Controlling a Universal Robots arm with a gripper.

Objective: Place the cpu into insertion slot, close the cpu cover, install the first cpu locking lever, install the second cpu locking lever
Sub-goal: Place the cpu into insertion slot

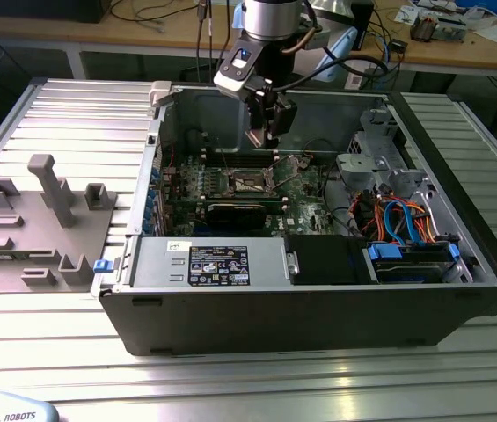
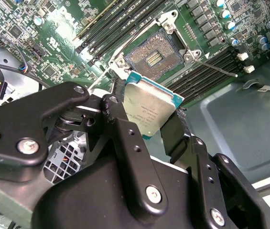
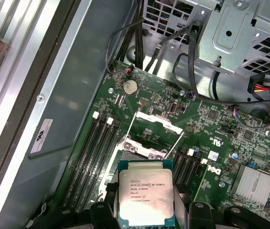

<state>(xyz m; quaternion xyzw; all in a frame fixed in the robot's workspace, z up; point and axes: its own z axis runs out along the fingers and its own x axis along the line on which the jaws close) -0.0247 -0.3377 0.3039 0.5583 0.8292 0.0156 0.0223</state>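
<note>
The gripper (image 2: 146,121) is clamping the cpu (image 3: 145,193) by opposite edges, jaws closed to chip width, holding it above the insertion slot (image 2: 153,58). It is probably handling as light, rigid and fragile (edges being the safest hold).

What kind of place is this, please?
Probably a robotics lab or test workshop: an open computer case lies on a slotted metal table, the gripper holds the cpu, and cluttered workbenches stand behind.
</note>
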